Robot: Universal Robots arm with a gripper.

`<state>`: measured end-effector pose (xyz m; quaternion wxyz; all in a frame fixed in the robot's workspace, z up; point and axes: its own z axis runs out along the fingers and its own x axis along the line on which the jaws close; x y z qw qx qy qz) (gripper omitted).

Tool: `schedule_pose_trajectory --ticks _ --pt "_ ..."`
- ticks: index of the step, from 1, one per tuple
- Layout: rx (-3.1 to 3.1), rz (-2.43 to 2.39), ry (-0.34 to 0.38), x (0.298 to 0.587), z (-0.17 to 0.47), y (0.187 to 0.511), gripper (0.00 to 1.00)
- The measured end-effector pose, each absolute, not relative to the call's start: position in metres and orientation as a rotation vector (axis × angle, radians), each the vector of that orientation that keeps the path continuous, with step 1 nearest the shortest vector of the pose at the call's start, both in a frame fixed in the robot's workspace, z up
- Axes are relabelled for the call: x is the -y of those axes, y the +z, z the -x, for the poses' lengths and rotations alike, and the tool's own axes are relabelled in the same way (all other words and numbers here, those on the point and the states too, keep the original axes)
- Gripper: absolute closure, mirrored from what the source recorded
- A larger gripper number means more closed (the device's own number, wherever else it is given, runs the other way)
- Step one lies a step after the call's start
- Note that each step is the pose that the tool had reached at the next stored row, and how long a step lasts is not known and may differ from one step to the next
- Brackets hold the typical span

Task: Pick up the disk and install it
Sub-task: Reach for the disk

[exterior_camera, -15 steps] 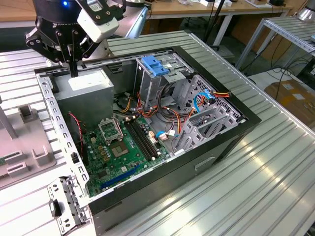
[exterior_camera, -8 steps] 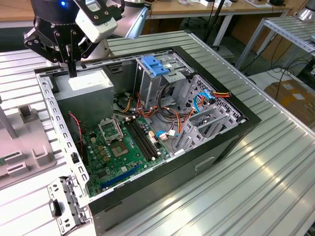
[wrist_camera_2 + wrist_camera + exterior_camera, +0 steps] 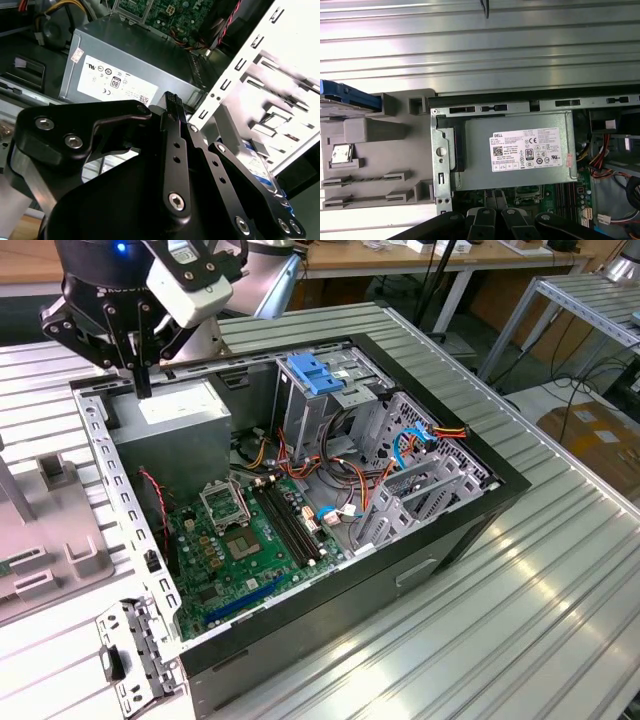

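Note:
The disk [image 3: 342, 100] stands on edge in a slot at the end of a grey holder [image 3: 375, 150] beside the computer case; its blue rail and silver body show in the first wrist view. A corner of the disk [image 3: 263, 172] shows behind the gripper's links in the second wrist view. My gripper [image 3: 143, 390] hangs over the case's rear corner, above the grey power-supply box [image 3: 175, 430]. Its black fingers [image 3: 171, 100] are shut, with nothing between them. The gripper [image 3: 495, 199] is apart from the disk, which sits off to one side.
The open computer case [image 3: 440, 530] lies on a ribbed metal table [image 3: 560, 610]. Inside are the green motherboard [image 3: 240, 540], coloured cables, and a drive cage with a light-blue latch [image 3: 315, 375]. The grey holder [image 3: 60, 530] lies at the exterior view's left.

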<state>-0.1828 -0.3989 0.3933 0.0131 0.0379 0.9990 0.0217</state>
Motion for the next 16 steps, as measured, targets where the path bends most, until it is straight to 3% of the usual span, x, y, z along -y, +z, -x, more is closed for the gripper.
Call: schedule_pose_trajectory --ticks 16 --pt "-3.112 -0.118 0.068 0.399 0.194 0.393 0.89"
